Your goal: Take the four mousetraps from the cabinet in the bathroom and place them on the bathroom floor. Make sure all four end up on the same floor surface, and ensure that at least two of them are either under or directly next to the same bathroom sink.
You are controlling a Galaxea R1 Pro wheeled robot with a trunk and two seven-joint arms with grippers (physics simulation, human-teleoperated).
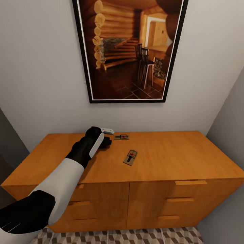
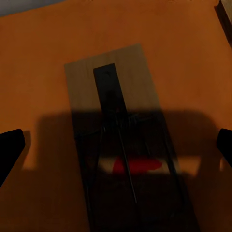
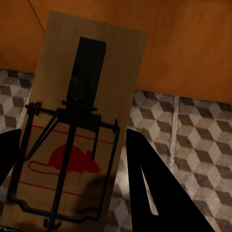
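Note:
Three mousetraps lie on the flat top of the orange-brown cabinet (image 1: pixel 169 152): one (image 1: pixel 121 137) at the back, another nearer the front, and one hidden from the head view by my left gripper. My left gripper (image 1: pixel 109 140) hovers by the back trap. In the left wrist view the hidden mousetrap (image 2: pixel 116 72) lies between the spread fingers of the open left gripper (image 2: pixel 118 145), apart from both. My right gripper (image 3: pixel 72 140) is shut on another mousetrap (image 3: pixel 92 58), held above the cube-patterned bathroom floor (image 3: pixel 193 135) in front of the cabinet (image 3: pixel 183 43). The sink is out of view.
A large framed picture (image 1: pixel 128 51) hangs on the wall above the cabinet. Grey walls close in at left (image 1: pixel 10 142) and right (image 1: pixel 230 122). Drawer fronts with bar handles (image 1: pixel 190 182) face me, with a strip of tiled floor (image 1: pixel 135 237) below.

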